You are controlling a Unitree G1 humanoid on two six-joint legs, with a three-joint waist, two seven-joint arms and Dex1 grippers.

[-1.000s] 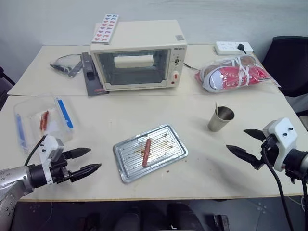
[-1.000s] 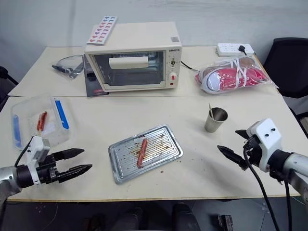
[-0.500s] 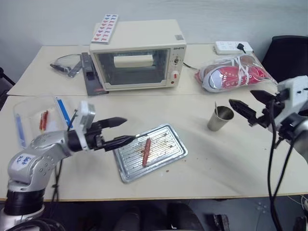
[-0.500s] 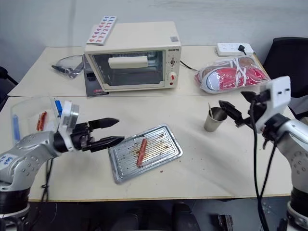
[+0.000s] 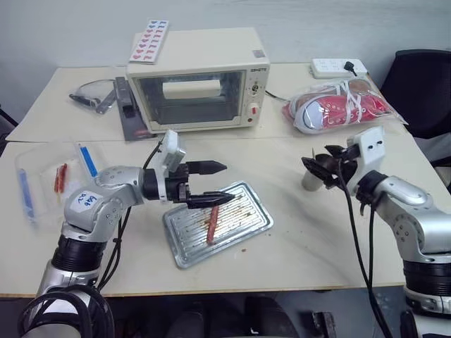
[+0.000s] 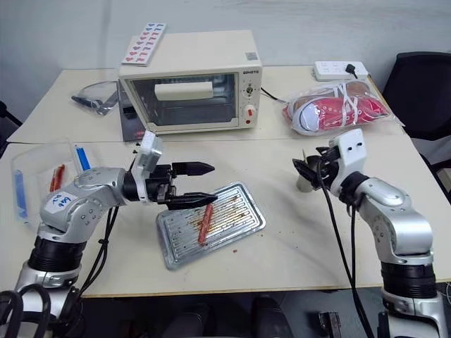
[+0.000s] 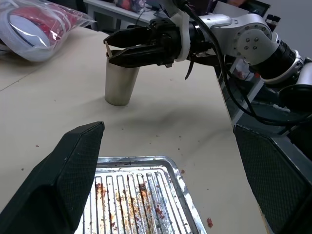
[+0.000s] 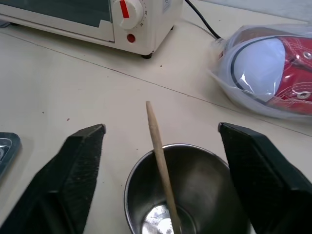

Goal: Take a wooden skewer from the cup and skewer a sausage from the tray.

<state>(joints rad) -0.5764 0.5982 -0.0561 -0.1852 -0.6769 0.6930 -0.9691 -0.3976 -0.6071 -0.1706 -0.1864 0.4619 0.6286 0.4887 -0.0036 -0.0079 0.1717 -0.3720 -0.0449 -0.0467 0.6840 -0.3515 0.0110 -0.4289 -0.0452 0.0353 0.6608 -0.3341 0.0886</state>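
Over the pale worktop [image 5: 296, 246] my right end effector [image 8: 161, 141], spread, straddles the cup [image 8: 178, 187]; I should centre on the 1 wooden skewer [image 8: 158, 141] before pinching, left end effector [image 5: 211, 184] spread above the tray [image 5: 257, 224].

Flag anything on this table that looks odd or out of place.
A bagged pair of red sneakers lies beside the toaster oven, odd among cooking gear. The tray sits askew, its floor grease-stained.

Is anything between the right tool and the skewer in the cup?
Nothing visible does. The right tool sits at the cup rim with a finger on each side, and the wooden skewer leans up between them, untouched. The toaster oven and bagged shoes lie well beyond.
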